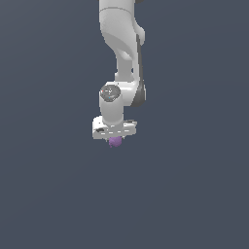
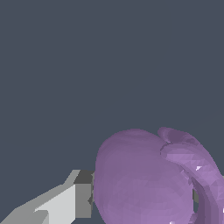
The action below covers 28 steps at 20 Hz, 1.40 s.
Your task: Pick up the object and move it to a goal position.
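Observation:
The object is a small purple rounded lump that peeks out just under my white gripper in the exterior view. The arm hangs straight down over it from the top of that view. In the wrist view the object fills the near field. One grey finger presses against its side. The other finger is mostly hidden behind the lump. The jaws are closed on the object. I cannot tell whether it rests on the floor or hangs above it.
A plain dark grey-blue surface spreads all around the gripper in both views. No goal marker and no other object shows.

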Each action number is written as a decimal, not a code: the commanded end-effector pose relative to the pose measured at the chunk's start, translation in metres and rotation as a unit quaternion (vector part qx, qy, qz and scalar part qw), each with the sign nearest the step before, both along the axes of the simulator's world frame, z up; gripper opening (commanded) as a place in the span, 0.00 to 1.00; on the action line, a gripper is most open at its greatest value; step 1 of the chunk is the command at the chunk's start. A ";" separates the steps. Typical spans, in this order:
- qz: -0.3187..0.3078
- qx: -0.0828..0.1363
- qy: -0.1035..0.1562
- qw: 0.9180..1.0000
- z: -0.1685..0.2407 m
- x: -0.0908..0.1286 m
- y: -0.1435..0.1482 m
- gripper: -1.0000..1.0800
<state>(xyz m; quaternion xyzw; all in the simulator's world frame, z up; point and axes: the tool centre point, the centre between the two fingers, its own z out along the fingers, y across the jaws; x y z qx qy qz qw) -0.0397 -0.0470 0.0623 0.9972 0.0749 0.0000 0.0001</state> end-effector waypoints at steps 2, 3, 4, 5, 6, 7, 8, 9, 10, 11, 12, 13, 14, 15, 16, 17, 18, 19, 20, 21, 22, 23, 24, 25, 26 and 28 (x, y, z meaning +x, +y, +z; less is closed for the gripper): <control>0.000 0.000 0.000 1.000 0.018 0.010 0.017 0.00; 0.000 0.000 0.000 1.000 0.024 0.014 0.023 0.00; 0.000 0.000 0.000 1.000 0.031 0.018 0.029 0.00; 0.000 0.000 0.000 1.000 0.037 0.022 0.036 0.00; 0.000 0.000 0.000 1.000 0.044 0.026 0.042 0.00; 0.000 0.000 0.000 1.000 0.052 0.030 0.049 0.00; 0.000 0.000 0.000 1.000 0.059 0.034 0.056 0.00; 0.000 0.000 0.000 1.000 0.066 0.039 0.063 0.00; 0.000 0.000 0.000 1.000 0.074 0.043 0.070 0.00; 0.000 0.000 0.000 1.000 0.081 0.048 0.077 0.00; 0.000 0.000 0.000 1.000 0.089 0.052 0.084 0.00; 0.000 0.000 0.000 1.000 0.097 0.057 0.091 0.00; 0.000 0.000 0.000 1.000 0.104 0.061 0.099 0.00; 0.000 0.000 0.000 1.000 0.112 0.066 0.106 0.00; 0.000 0.000 0.000 1.000 0.119 0.070 0.112 0.00; 0.000 0.000 0.000 1.000 0.126 0.075 0.119 0.00; 0.000 0.000 0.000 1.000 0.132 0.079 0.125 0.00; 0.000 0.000 0.000 1.000 0.138 0.082 0.131 0.00; 0.000 0.000 0.000 1.000 0.144 0.086 0.137 0.00; 0.000 0.000 0.000 1.000 0.150 0.090 0.142 0.00; 0.000 0.000 0.000 1.000 0.156 0.093 0.148 0.00; 0.000 0.000 0.000 1.000 0.161 0.097 0.153 0.00; 0.000 0.000 0.000 1.000 0.167 0.100 0.158 0.00; 0.000 0.000 0.000 1.000 0.172 0.103 0.162 0.00; 0.000 0.000 0.000 1.000 0.177 0.107 0.167 0.00; 0.000 0.000 0.000 1.000 0.186 0.113 0.176 0.00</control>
